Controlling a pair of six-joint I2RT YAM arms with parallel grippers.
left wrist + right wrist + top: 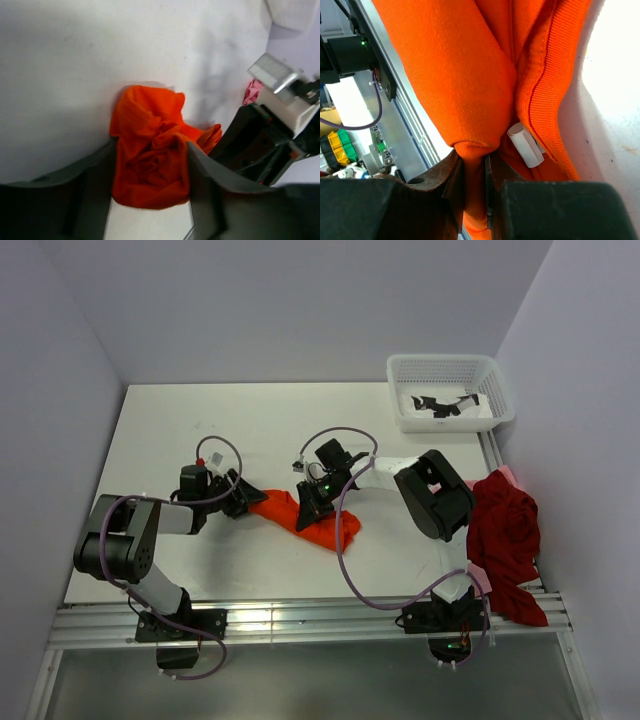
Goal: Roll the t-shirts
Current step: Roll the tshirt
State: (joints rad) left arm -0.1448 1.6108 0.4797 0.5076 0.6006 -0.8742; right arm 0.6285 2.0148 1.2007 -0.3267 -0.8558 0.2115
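Observation:
The orange t-shirt (335, 530) lies bunched into a loose roll at the table's middle. My left gripper (243, 498) is closing on its left end, with a finger on each side of the roll (150, 125). My right gripper (310, 508) is shut on a fold of the same shirt (465, 65), pinched tight between the jaws (475, 165). A white rolled label (526, 145) shows by the collar seam. The dark red t-shirt (505, 530) lies crumpled at the right edge, with the pale pink t-shirt (508, 475) peeking out beneath it.
A white lattice basket (440, 361) holding black and white items stands at the back right corner. The right arm's body (270, 125) sits close to the roll. Metal rails (300, 615) run along the near table edge.

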